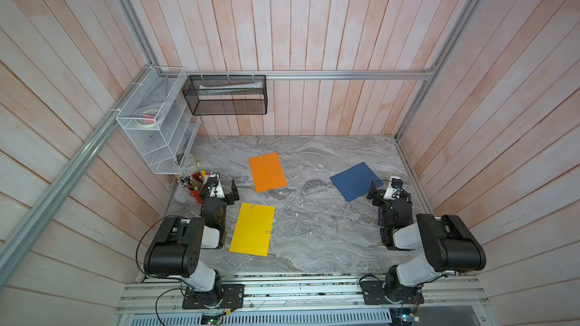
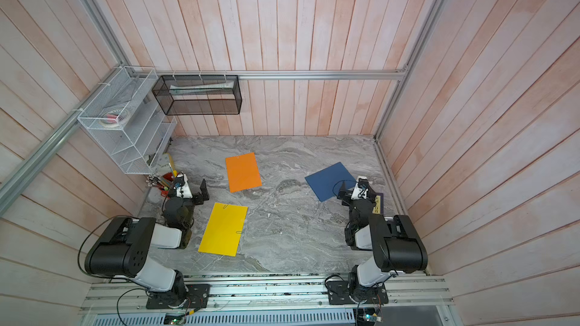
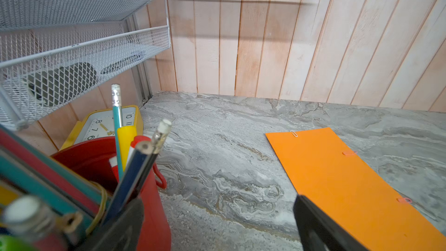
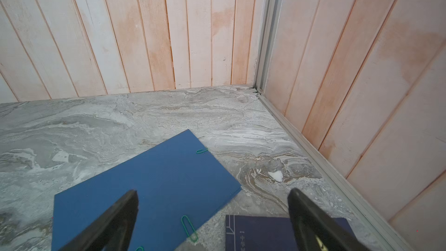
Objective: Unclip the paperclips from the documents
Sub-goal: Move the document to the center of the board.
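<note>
The three sheets lay flat and apart on the grey marbled table (image 1: 314, 230): the orange sheet (image 1: 267, 172) toward the back, the yellow sheet (image 1: 252, 229) nearer, beside the left arm, and the blue sheet (image 1: 353, 180) off to the right. All were clipped: a silver clip (image 3: 294, 133) and pink clips (image 3: 350, 153) on the orange sheet's edges, green clips (image 4: 189, 228) along the blue sheet, and two silvery clips (image 1: 252, 206) on the yellow sheet. Just beside the blue sheet's near corner sat a navy book (image 4: 260, 233), with pale Chinese characters cut off by the frame. By the left wall a yellow clock (image 3: 108, 126) showed 7, 8, 10 and 11. In front of it a red cup (image 3: 149, 189) bristled with pencils and pens. A white mesh rack (image 1: 157, 127) held a tape roll (image 1: 147, 119), and a black mesh basket (image 1: 226, 95) held folded paper. Both grippers gaped wide, gripping nothing. The left gripper (image 3: 218, 200) hung between cup and orange sheet, the right gripper (image 4: 212, 191) over the blue sheet's near edge.
</note>
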Tool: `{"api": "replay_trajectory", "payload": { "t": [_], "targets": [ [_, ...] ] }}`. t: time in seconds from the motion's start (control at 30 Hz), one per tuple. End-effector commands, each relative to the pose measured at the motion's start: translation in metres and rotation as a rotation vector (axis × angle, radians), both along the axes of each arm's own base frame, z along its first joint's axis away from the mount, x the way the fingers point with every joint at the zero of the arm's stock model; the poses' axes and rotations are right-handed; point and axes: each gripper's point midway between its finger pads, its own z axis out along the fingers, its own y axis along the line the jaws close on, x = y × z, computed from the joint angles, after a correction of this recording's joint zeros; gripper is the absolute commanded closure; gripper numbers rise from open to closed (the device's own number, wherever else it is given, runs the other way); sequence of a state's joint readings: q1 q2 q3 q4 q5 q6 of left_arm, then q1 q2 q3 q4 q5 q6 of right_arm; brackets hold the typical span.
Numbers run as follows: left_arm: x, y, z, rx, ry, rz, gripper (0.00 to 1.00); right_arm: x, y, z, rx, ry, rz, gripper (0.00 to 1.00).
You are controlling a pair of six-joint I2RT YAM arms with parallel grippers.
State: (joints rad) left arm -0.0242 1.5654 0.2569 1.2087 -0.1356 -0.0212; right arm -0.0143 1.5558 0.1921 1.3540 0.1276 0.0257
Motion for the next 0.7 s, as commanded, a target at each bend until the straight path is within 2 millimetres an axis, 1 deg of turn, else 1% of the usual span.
{"api": "replay_trajectory", "payload": {
  "t": [0.0,0.67],
  "targets": [
    [-0.0008,0.0030,0.0004,0.008,-0.005,0.010,0.00,0.0044,0.0014,0.0012,0.011,-0.002,0.014,0.02],
    [0.0010,0.0028,-0.0001,0.005,0.001,0.005,0.00,0.0047,0.0016,0.0017,0.026,-0.005,0.039,0.02]
  ]
}}
